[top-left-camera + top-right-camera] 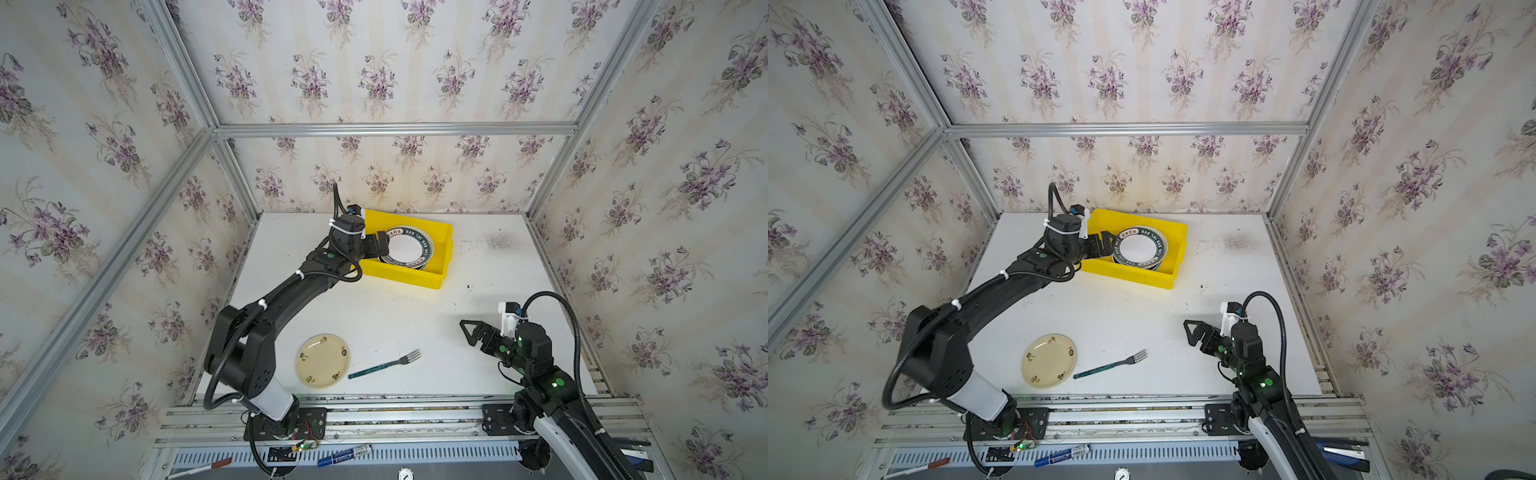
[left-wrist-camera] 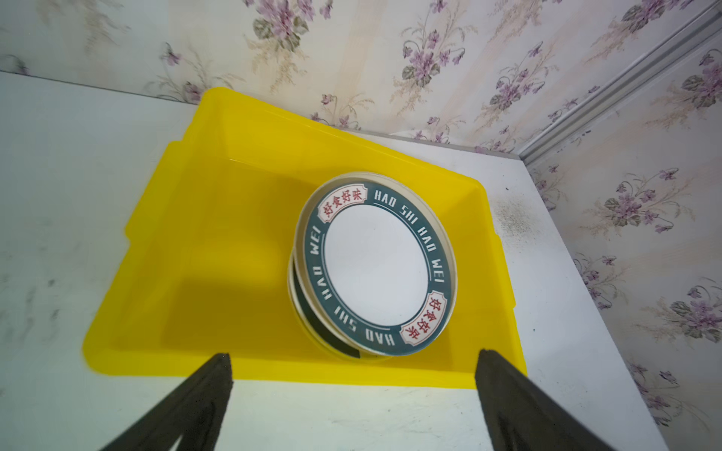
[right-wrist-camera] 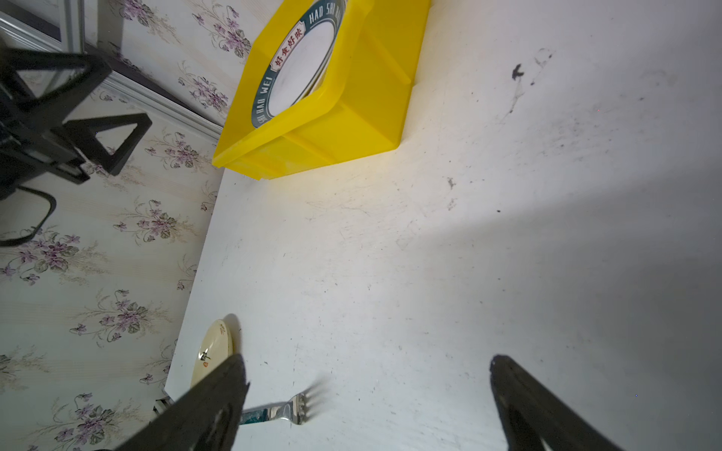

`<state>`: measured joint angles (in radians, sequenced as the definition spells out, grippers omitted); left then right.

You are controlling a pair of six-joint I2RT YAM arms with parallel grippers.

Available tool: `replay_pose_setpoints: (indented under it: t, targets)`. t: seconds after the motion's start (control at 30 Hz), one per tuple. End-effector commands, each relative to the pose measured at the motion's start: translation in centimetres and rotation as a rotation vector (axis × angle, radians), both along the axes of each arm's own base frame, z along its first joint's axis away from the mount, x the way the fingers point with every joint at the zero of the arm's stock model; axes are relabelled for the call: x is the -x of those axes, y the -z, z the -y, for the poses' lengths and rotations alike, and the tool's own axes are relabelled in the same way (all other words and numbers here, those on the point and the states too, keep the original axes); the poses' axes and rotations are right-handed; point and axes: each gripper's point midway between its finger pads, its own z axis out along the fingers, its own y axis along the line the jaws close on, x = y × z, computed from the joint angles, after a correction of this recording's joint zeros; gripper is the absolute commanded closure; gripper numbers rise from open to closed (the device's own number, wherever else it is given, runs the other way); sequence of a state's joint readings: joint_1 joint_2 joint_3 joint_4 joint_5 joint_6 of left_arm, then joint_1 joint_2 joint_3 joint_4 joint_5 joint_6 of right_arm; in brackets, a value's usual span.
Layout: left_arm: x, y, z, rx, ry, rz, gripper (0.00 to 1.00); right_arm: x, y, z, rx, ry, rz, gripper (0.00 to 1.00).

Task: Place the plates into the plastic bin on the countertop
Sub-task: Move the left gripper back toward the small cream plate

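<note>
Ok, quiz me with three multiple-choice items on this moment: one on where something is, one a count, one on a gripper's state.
1. Where is the cream plate?
A in the yellow bin
B on the countertop, beside the fork
C propped on the bin's rim

2. How many plates lie outside the bin?
A one
B none
C three

3. The left gripper is:
A shut on a plate
B shut on the fork
C open and empty

Answers:
1 B: in both top views it lies flat on the white top next to the fork's handle.
2 A: only the cream plate is out; the teal-rimmed plate tops a stack inside the bin.
3 C: the left wrist view shows its fingers wide apart with nothing between them.
</note>
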<state>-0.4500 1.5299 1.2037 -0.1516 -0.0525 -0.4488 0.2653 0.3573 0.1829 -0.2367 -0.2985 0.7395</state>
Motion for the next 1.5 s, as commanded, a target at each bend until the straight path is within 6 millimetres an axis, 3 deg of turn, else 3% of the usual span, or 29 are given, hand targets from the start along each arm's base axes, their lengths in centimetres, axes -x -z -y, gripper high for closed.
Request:
replay_pose_setpoints:
  t: [0.0, 0.27, 0.4, 0.53, 0.7, 1.0, 1.2, 1.47]
  targets:
    - [3.1, 1.6, -3.6, -0.071, -0.094, -0.042, 0.0, -0.3, -1.9, -0.8, -0.006, -0.055, 0.065, 0.01]
    - [13.4, 5.4, -10.6, -0.14, -0.227, -0.162, 0.0, -0.1, -2.5, -2.1, 0.055, -0.182, 0.075, 0.01]
    - [16.9, 7.3, -13.4, -0.138, -0.335, -0.233, 0.0, -1.0, -2.8, -2.6, 0.079, -0.219, 0.058, 0.01]
    - [19.2, 11.4, -15.2, -0.155, -0.405, -0.339, 0.0, -1.9, -3.3, -4.0, 0.055, -0.287, 0.056, 0.01]
    - [21.0, 14.9, -16.5, -0.147, -0.436, -0.483, 0.0, -2.6, -3.6, -4.8, 0.014, -0.311, 0.074, 0.01]
    - [22.4, 17.4, -17.8, -0.141, -0.493, -0.549, 0.0, -2.8, -1.8, -4.3, 0.06, -0.297, 0.037, 0.01]
    - [23.1, 19.5, -16.6, -0.031, -0.471, -0.602, 0.0, -2.8, -1.8, -4.1, 0.072, -0.29, 0.036, 0.01]
    - [22.9, 20.3, -14.8, 0.052, -0.392, -0.593, 0.0, -2.8, -1.9, -4.0, 0.074, -0.281, 0.034, 0.01]
